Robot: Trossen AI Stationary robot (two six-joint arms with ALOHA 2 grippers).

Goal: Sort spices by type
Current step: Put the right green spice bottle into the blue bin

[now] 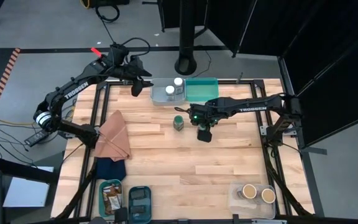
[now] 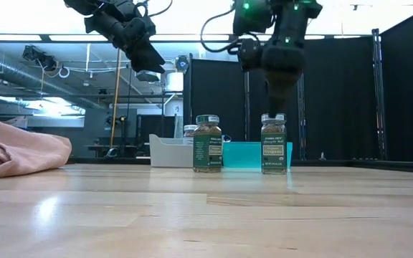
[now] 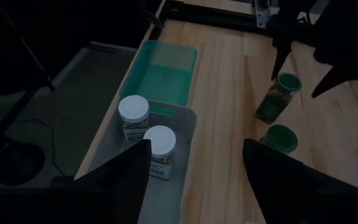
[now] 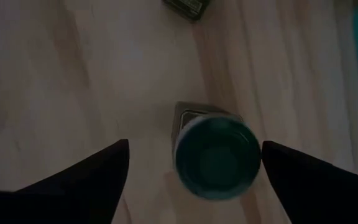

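Above table centre: right gripper (image 4: 191,165), fingers spread, over a green-lidded glass spice jar (image 4: 216,157) (standing upright).
Back edge: left gripper (image 1: 143,85), spread, above a grey plastic bin (image 1: 158,94).

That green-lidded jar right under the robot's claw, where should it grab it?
Probably by the lid, coming straight down. The green-lidded jar stands upright on the table, its round lid facing up, and the right gripper hangs open directly above with a finger on either side.

The high view looks straight down on the whole surface (image 1: 185,155). The low view faces level across it. Each wrist view looks steeply down, the right one close. All four share the green-lidded jars (image 2: 273,144).
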